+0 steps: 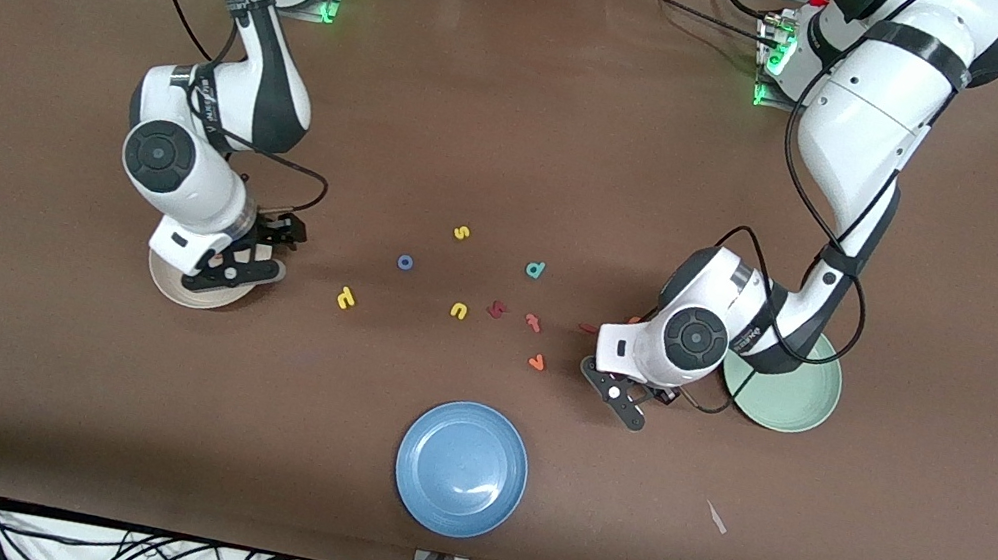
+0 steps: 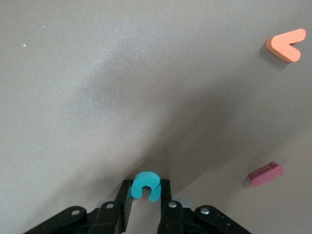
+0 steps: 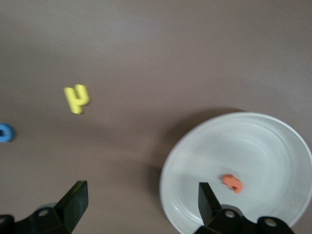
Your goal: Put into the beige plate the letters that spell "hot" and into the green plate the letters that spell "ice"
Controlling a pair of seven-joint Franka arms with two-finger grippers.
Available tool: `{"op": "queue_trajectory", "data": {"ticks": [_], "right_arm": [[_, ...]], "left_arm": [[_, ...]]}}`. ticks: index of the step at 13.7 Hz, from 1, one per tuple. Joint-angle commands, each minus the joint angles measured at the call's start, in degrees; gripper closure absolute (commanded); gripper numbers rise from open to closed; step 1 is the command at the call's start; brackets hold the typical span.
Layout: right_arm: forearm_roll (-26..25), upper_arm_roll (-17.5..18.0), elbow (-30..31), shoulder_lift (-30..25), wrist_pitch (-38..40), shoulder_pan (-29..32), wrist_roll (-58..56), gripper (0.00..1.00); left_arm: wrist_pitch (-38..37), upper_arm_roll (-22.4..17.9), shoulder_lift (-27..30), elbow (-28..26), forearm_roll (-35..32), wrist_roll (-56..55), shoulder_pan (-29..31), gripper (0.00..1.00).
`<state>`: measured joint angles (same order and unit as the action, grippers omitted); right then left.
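1. One orange t [image 3: 232, 183] lies in beige plate [image 3: 273, 131]; right gripper [image 3: 141, 204] spread wide above.
2. We see left gripper [image 2: 146, 204] pinching teal c [image 2: 145, 185].
3. Green plate [image 1: 798, 401] partly hidden by arm.

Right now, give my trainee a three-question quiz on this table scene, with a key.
1. True or false: the left gripper is shut on the teal "c".
2. Which letter lies in the beige plate? A) yellow "h" B) orange "t" C) blue "o"
3. Fill in: the right gripper hangs open over the rim of the ____ plate.

Key: 1 true. 2 B: the orange "t" lies there, while the yellow "h" and blue "o" lie on the table. 3 beige.
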<state>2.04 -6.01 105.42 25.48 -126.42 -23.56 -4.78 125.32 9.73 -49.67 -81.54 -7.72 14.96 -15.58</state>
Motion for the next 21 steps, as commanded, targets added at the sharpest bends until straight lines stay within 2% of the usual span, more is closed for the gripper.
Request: {"op": "queue_trajectory", "data": {"ticks": [1, 4, 7, 12, 15, 18, 21], "right_arm": [[0.9, 1.7, -5.6, 4.8, 1.6, 0.2, -1.5, 0.00], [0.7, 3.1, -10.8, 10.0, 1.3, 0.2, -1.9, 0.00], [0.3, 4.9, -15.2, 15.0, 1.0, 0.0, -1.8, 0.00], [0.2, 5.8, -16.6, 17.8, -3.5, -0.2, -6.0, 0.00], [0.2, 5.8, -16.6, 18.3, -5.2, -0.2, -7.4, 0.01], [0.2, 5.8, -16.2, 18.6, -5.7, 0.0, -9.2, 0.05], [0.2, 5.8, -14.6, 18.6, -8.0, 0.3, -10.3, 0.09]], "left_arm": [[0.2, -0.2, -1.4, 2.0, -1.3, 0.4, -0.4, 0.91], [-1.3, -0.2, 0.9, 1.8, -1.8, 0.3, 0.5, 0.91], [-11.9, -0.2, 3.3, 1.7, -1.8, 0.7, 3.2, 0.91], [-26.0, -0.2, 6.1, 1.6, -1.9, 2.2, 8.5, 0.91], [-26.8, -0.4, 6.0, 0.8, -3.0, 7.0, 12.0, 0.91], [-25.1, -0.3, 5.3, 0.6, -8.9, 11.7, 14.0, 0.89], [-21.6, -0.3, 4.6, -1.5, -9.2, 11.7, 13.7, 0.81]]}}
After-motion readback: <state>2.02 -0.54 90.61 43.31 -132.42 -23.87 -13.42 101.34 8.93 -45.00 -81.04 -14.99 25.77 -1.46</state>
